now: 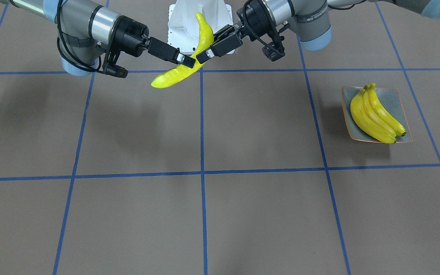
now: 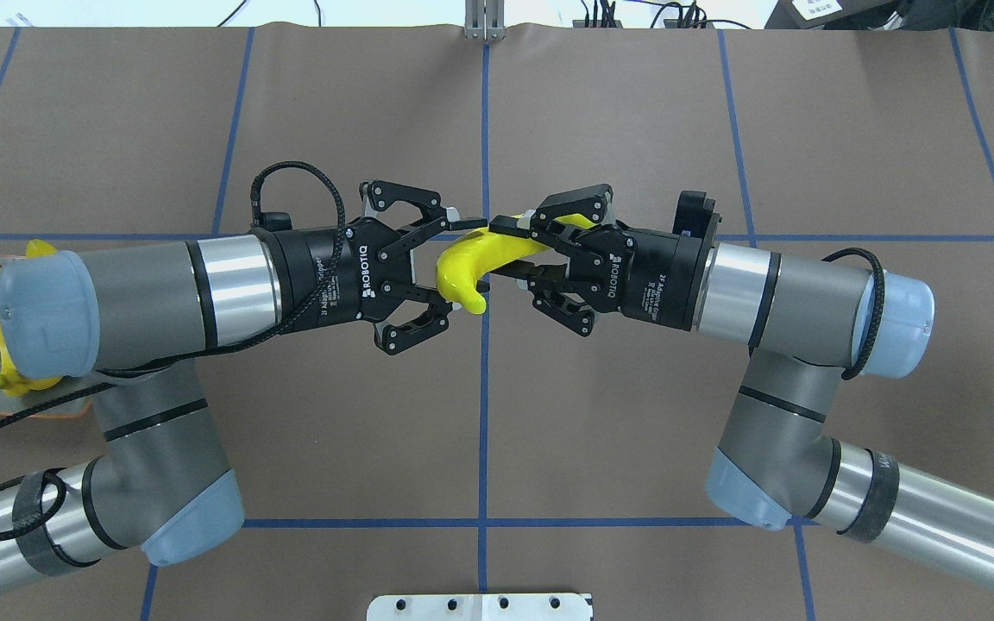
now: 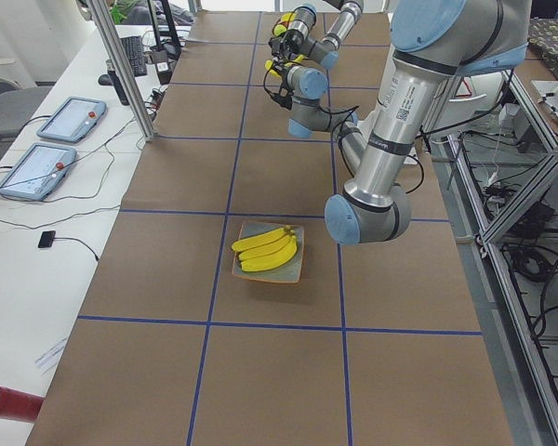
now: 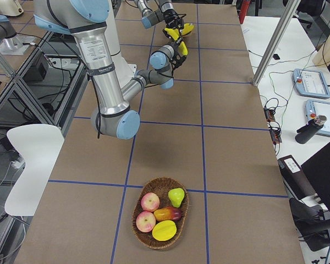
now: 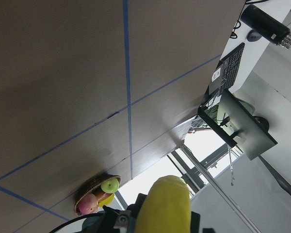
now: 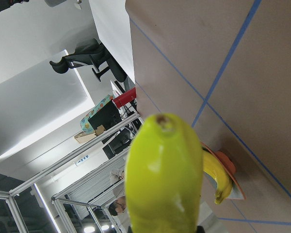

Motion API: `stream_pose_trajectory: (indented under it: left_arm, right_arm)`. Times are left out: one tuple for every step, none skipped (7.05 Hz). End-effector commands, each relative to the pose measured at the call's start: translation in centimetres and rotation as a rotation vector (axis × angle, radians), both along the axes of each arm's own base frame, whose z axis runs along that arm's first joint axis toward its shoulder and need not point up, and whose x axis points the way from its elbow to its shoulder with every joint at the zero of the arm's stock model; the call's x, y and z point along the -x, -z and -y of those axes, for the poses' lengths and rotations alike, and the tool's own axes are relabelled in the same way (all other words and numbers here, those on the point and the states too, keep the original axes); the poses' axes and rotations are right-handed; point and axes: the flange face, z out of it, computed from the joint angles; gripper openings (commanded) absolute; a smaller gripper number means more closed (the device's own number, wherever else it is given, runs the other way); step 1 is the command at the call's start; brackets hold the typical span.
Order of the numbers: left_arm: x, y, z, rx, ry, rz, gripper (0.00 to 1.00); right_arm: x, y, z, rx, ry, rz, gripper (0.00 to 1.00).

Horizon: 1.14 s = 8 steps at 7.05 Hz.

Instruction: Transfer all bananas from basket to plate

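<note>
The left arm (image 2: pixel 143 285) and right arm (image 2: pixel 808 293) are alike. Both are round matt-grey tubes, and each joint is closed with a pale blue cap (image 2: pixel 40 310) and ringed by a polished silver band (image 2: pixel 234 280) and thin black seams. Both wrists end in black collars. The left pincer (image 2: pixel 451 266) and right pincer (image 2: pixel 510 250) are black, with bolted open-frame linkage fingers and white "ROBOTIQ" lettering (image 2: pixel 368 272) on the body. A black cable (image 2: pixel 290 168) runs along each arm, strapped on with black bands (image 2: pixel 35 526). The base plate (image 2: pixel 480 605) is white, with small holes.

3 yellow bananas (image 1: pixel 374 116) lie bunched on the plate (image 1: pixel 394 102) — 1 greenish banana (image 1: pixel 172 77) held mid-air.
</note>
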Motion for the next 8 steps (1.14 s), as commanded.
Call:
stream_pose_trajectory:
  left_arm:
    - [-0.02,0.01,-0.02,-0.001,-0.002,-0.001,0.00]
    - [-0.05,-0.06,-0.10,-0.006,-0.002,-0.001,0.00]
    - [0.11,0.05,-0.10,-0.006,-0.001,-0.004,0.00]
    - [-0.08,-0.07,-0.12,-0.005,-0.005,0.001,0.00]
    - [-0.10,-0.16,-0.12,-0.005,-0.006,0.004,0.00]
    - [-0.16,-0.21,-0.11,-0.006,-0.007,0.006,0.00]
    - [-0.14,-0.21,-0.12,-0.007,-0.007,0.005,0.00]
    - [-0.15,-0.29,-0.13,-0.008,-0.008,0.007,0.00]
  right_arm:
    - [0.08,-0.10,0.04,-0.003,-0.002,-0.004,0.00]
    - [0.12,-0.24,0.06,-0.003,-0.003,-0.007,0.00]
    - [0.20,-0.29,0.01,-0.003,-0.002,-0.007,0.00]
    - [0.20,-0.37,0.01,-0.001,-0.001,-0.008,0.09]
    - [0.21,-0.38,0.03,-0.001,-0.003,-0.010,0.98]
    - [0.20,-0.46,0.03,-0.009,-0.008,-0.015,1.00]
    - [0.11,-0.46,0.16,-0.011,-0.019,-0.015,1.00]
    - [0.11,-0.46,0.16,-0.012,-0.020,-0.016,1.00]
